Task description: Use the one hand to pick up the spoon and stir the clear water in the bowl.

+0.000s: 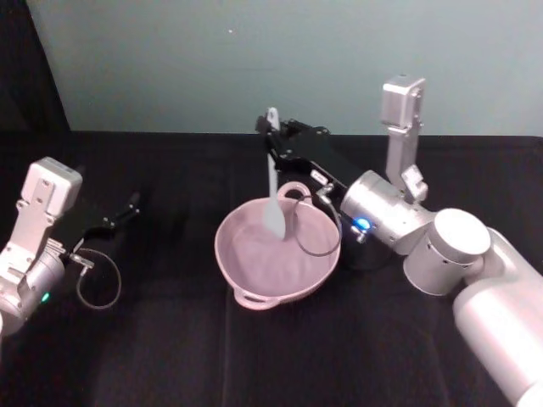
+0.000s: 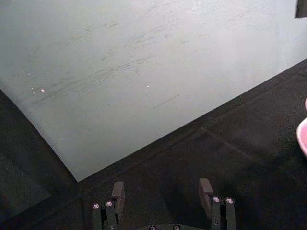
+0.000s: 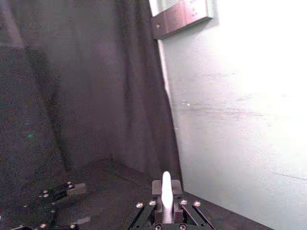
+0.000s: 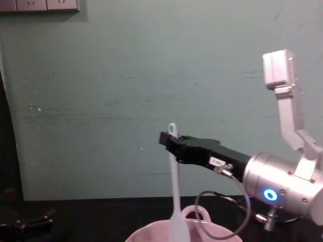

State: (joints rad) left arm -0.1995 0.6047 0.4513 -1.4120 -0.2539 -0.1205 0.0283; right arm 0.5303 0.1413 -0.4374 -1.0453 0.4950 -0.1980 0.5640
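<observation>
My right gripper (image 1: 271, 134) is shut on the upper handle of the white spoon (image 1: 272, 191), a little below its holed end. The spoon hangs upright, and its pale head reaches down inside the pink bowl (image 1: 222, 244) at mid-table. In the chest view the right gripper (image 4: 171, 142) holds the spoon (image 4: 174, 191) above the bowl's rim (image 4: 147, 233). The right wrist view shows the spoon's handle end (image 3: 166, 189) sticking up between the shut jaws. My left gripper (image 1: 129, 207) rests open at the far left, away from the bowl; its fingers (image 2: 117, 192) stand apart over the black cloth.
A black cloth covers the table, with a pale green wall behind. A grey cable loop (image 1: 318, 231) from my right wrist hangs over the bowl's right rim. A dark round object (image 1: 370, 256) sits partly hidden under my right wrist. The pink bowl's edge (image 2: 303, 136) shows in the left wrist view.
</observation>
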